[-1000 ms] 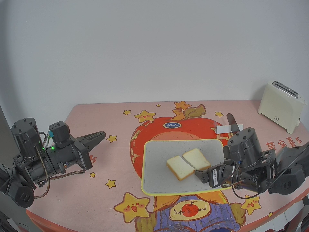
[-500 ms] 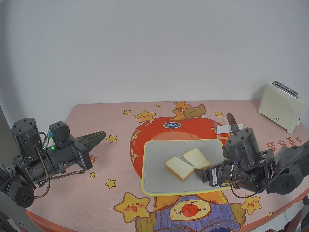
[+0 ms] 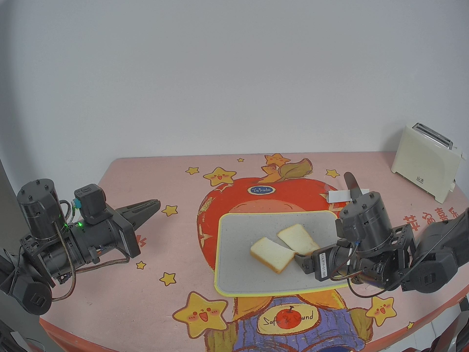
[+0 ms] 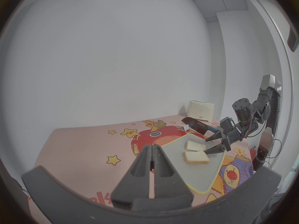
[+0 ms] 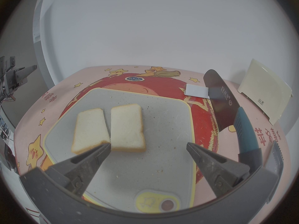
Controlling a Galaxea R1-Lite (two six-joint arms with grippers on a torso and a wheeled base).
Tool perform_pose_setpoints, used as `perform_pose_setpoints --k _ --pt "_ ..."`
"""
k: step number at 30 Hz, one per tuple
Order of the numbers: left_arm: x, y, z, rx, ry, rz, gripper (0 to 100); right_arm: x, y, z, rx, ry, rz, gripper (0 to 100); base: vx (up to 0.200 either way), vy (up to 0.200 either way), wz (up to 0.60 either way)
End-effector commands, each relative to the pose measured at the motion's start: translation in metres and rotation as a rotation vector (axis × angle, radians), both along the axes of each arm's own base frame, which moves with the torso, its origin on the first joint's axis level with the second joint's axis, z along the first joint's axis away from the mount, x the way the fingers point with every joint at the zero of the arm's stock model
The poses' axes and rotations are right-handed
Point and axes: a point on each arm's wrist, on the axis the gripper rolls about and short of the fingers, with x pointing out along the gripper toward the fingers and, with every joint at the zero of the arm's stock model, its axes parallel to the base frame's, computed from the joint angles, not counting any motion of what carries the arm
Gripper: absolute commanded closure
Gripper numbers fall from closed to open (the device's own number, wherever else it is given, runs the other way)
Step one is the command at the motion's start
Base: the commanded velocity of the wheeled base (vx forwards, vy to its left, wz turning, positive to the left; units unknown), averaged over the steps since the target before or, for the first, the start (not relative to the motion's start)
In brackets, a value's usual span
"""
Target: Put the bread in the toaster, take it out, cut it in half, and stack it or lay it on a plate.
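Observation:
Two halves of cut bread lie side by side on the grey cutting board [image 3: 234,275]: the left half [image 3: 271,254] and the right half [image 3: 298,239]. My right gripper [image 3: 315,253] is low over the board's right part, open wide. In the right wrist view, one fingertip [image 5: 104,148] sits at the near edge of the left half [image 5: 89,129], and the right half [image 5: 127,126] lies just ahead of the gap in the right gripper [image 5: 148,145]. My left gripper [image 3: 141,210] hovers shut over the table's left side, holding nothing. The cream toaster [image 3: 426,162] stands at the far right.
A knife with a dark blade [image 5: 221,98] and teal handle [image 5: 245,134] lies right of the board, beside a white card [image 3: 342,195]. The table edge curves close behind my right arm. Bare tabletop stretches between my left gripper and the board.
My right gripper has crept leftward toward the bread, and the left half has shifted slightly left. The left arm has kept still.

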Motion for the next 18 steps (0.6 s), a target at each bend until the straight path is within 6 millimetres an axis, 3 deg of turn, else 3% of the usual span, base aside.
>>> perform_pose_setpoints --k 1,10,13,14,18 --pt "-0.0003 0.0002 -0.0012 0.001 0.005 0.001 100 0.0009 0.0004 0.0010 0.003 -0.003 -0.001 0 0.000 0.000 0.00" --pt "-0.0005 -0.0002 -0.0012 0.009 -0.002 -0.002 100 0.0056 0.0049 -0.0051 0.009 -0.009 -0.001 0 0.000 0.000 0.00" --pt "-0.0007 -0.0001 -0.0015 0.010 0.000 -0.002 100 0.0068 0.0054 -0.0069 0.010 -0.010 -0.003 0 0.000 0.000 -0.60" --pt "-0.0005 -0.0002 -0.0012 0.009 -0.002 -0.002 100 0.0069 0.0055 -0.0068 0.011 -0.011 -0.003 100 0.000 0.000 -0.60" --pt "-0.0005 -0.0002 -0.0012 0.009 -0.002 -0.002 100 0.0053 0.0040 -0.0062 0.010 -0.010 -0.003 100 0.000 0.000 -0.60"
